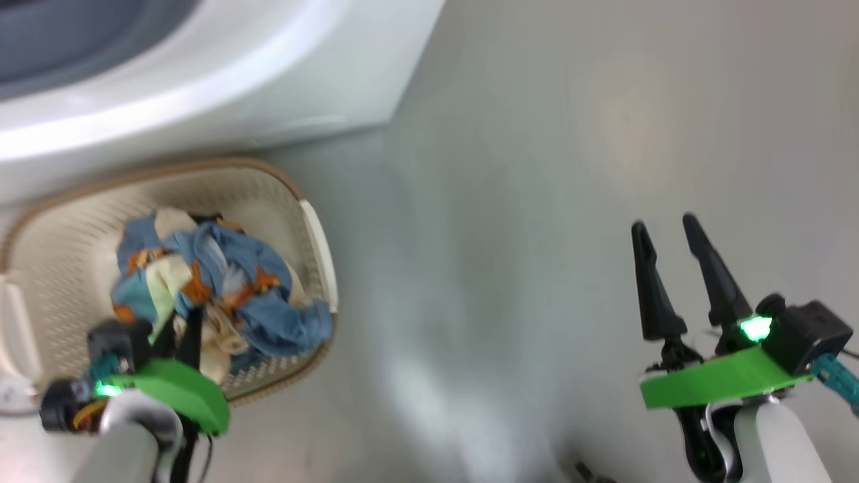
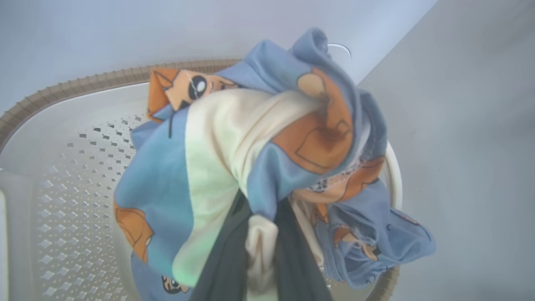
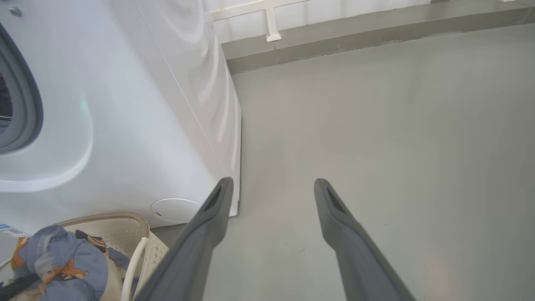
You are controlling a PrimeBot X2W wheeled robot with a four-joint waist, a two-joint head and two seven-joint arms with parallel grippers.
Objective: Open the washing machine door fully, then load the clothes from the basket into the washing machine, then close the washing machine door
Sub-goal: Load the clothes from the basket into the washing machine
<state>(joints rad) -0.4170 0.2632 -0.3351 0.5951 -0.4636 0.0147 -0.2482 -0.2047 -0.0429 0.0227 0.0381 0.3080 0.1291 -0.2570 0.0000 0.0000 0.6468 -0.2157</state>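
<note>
The white washing machine (image 1: 201,87) fills the upper left of the head view, the grey gasket (image 3: 25,104) of its open mouth showing at the edge. Its front corner ends just beside the basket. To the right, bare grey floor (image 1: 503,235) runs wide and unobstructed to a low ledge (image 3: 376,33) at the far wall.

The cream basket (image 1: 305,201), with a brown woven-look rim, stands on the floor hard against the foot of the machine, below a round white cap (image 3: 175,210) in the front panel.

The clothes (image 1: 221,282), light-blue fabric with orange bears and cream patches, are heaped in the basket and bulge above its rim on the side nearest the open floor.

The left gripper (image 2: 263,209) reaches down into the basket from its near side. Its jaws are closed tight on a cream fold of the clothes, and blue and cream cloth drapes over both dark fingers (image 2: 225,259).

The right gripper (image 1: 664,225) hovers over empty floor, well apart from basket and machine. Its jaws are spread wide, holding and touching nothing.
</note>
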